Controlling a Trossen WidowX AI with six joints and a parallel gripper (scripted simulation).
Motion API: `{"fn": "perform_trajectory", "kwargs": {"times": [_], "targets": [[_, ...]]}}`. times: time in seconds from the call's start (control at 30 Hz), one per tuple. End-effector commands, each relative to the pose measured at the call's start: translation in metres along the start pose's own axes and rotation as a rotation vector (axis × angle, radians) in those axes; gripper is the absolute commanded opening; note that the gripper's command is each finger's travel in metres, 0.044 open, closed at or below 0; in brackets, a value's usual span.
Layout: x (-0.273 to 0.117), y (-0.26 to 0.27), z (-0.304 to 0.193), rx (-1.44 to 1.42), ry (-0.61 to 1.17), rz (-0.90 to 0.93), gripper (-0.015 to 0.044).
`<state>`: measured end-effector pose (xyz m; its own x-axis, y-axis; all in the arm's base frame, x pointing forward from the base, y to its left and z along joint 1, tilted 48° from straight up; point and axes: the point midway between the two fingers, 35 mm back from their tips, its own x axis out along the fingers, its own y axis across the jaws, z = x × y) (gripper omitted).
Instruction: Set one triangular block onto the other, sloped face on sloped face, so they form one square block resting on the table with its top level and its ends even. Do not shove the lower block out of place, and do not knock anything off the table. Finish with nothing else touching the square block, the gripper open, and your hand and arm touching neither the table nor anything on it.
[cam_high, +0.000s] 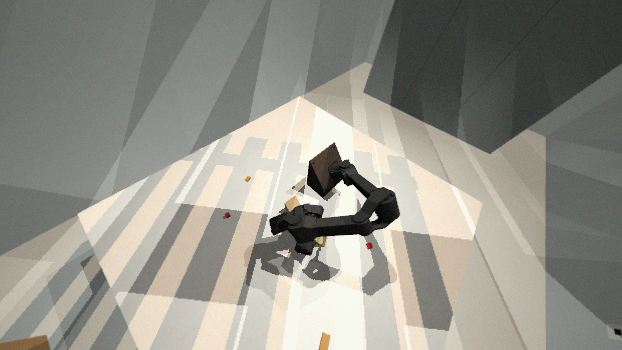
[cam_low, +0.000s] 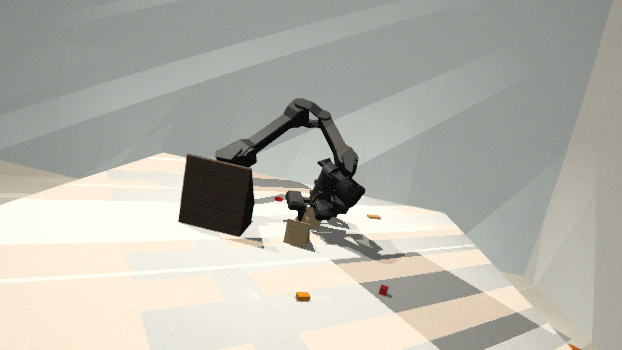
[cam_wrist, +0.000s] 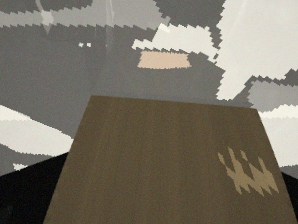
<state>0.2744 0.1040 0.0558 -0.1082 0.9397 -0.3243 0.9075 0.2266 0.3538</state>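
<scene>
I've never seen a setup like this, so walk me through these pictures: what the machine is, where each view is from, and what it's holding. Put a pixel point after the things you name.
The machine is one black jointed arm (cam_high: 340, 226) (cam_low: 277, 130), ending in a two-fingered tool (cam_high: 308, 229) (cam_low: 311, 214) (cam_wrist: 168, 164).

The top picture looks down from above; the exterior one looks across the table from the side. The wrist picture is taken from beside the tool, so a block fills much of it.

That tan block (cam_high: 321, 242) (cam_low: 312, 219) (cam_wrist: 165, 150) is gripped between the fingers. I can't tell whether it is off the table. A second tan block (cam_high: 292, 203) (cam_low: 297, 233) stands nearby.

Also on the table are a big dark wedge (cam_high: 326, 170) (cam_low: 216, 195) and small red pieces (cam_high: 227, 215) (cam_low: 383, 290) and orange pieces (cam_high: 247, 178) (cam_low: 302, 296).
</scene>
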Motion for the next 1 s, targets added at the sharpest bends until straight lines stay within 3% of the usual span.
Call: {"fn": "perform_trajectory", "kwargs": {"times": [0.0, 0.17, 0.97], "targets": [[-0.001, 0.000, -0.001, 0.003, 0.000, 0.001, 0.0131], [-0.002, 0.000, -0.002, 0.002, -0.005, 0.000, 0.0000], [-0.010, 0.000, -0.042, 0.009, -0.604, -0.009, 0.0000]]}}
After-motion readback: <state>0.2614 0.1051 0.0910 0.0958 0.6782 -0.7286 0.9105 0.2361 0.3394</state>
